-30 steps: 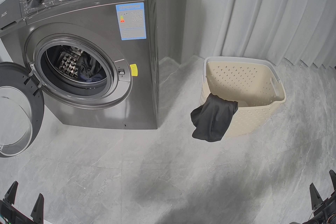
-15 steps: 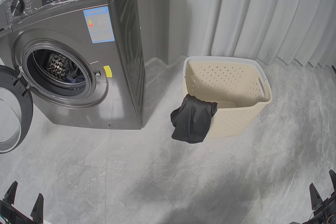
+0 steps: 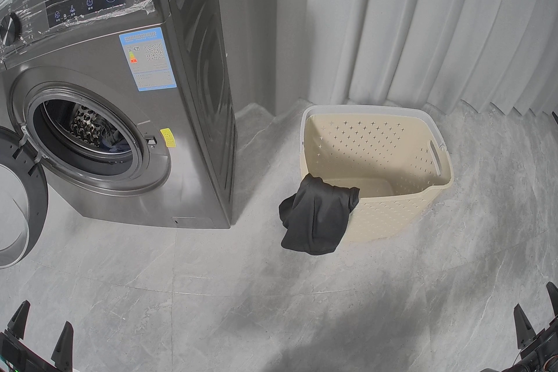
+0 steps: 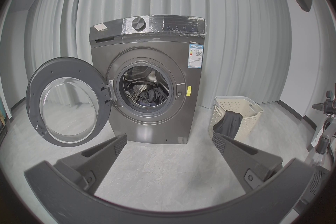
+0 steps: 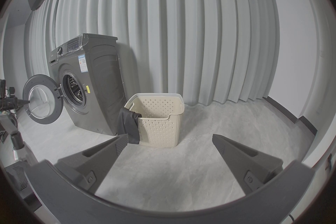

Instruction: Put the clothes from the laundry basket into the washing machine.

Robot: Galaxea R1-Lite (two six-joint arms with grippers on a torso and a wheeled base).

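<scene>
A cream laundry basket stands on the floor to the right of the grey washing machine. A black garment hangs over the basket's near left corner. The machine's round door is swung open, and dark clothes lie in the drum. My left gripper is open at the near left, far from both. My right gripper is open at the near right, with nothing between its fingers.
White pleated curtains hang behind the basket and machine. Grey marble-look floor spreads between me and the basket. A dark baseboard runs along the wall on the right.
The whole head picture has shifted: machine and basket now sit further left, so the camera turned right. Both grippers hold the same spots at the lower corners. The garment hangs as before.
</scene>
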